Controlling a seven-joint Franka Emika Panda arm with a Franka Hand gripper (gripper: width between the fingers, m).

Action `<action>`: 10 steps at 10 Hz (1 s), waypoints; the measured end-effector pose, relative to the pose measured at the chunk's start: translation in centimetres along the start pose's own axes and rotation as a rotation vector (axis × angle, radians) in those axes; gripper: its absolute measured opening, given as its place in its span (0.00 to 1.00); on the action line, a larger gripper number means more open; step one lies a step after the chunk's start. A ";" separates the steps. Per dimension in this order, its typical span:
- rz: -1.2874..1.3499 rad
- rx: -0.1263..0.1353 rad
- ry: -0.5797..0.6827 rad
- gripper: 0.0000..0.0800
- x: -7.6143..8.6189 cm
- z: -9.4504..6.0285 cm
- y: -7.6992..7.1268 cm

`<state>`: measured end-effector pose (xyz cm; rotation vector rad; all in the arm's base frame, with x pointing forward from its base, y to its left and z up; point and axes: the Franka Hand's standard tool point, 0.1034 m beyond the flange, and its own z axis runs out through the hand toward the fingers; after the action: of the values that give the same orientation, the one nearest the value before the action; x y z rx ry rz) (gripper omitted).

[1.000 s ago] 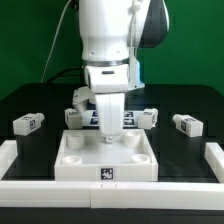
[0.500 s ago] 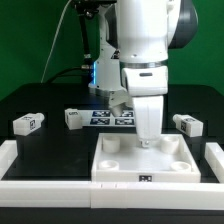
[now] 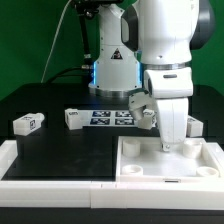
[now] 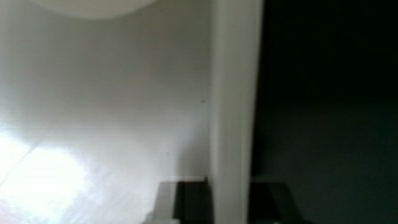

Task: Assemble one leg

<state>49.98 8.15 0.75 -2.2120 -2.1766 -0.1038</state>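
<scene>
Exterior view: the gripper (image 3: 173,146) reaches down onto the tray (image 3: 150,178) at the exterior view's right. In the wrist view its dark fingers (image 4: 185,203) are clamped on the tray's thin outer wall (image 4: 237,110), one on each side. A leg (image 3: 27,123) lies on the table (image 3: 60,150), well apart from the gripper. Another leg (image 3: 75,118) lies beside the marker board (image 3: 108,117).

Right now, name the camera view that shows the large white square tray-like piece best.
The exterior view: most of the large white square plastic tray-like piece, corner holes included, with the end effector gripping its rear wall. The wrist view shows a blurred white surface and wall with the dark fingertips.
</scene>
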 end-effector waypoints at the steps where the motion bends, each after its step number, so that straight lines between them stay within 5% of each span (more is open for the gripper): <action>1: -0.022 0.004 0.000 0.07 -0.4 0.0 0.3; 3: -0.041 0.045 -0.006 0.07 -0.7 -0.1 0.3; 6: -0.030 0.043 -0.007 0.07 -0.8 -0.1 0.2; 7: -0.029 0.044 -0.007 0.27 -0.9 -0.1 0.2; 8: -0.029 0.044 -0.007 0.27 -0.9 -0.1 0.2; 10: -0.028 0.044 -0.007 0.66 -0.9 -0.1 0.1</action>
<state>50.11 7.23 0.77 -2.1622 -2.1924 -0.0480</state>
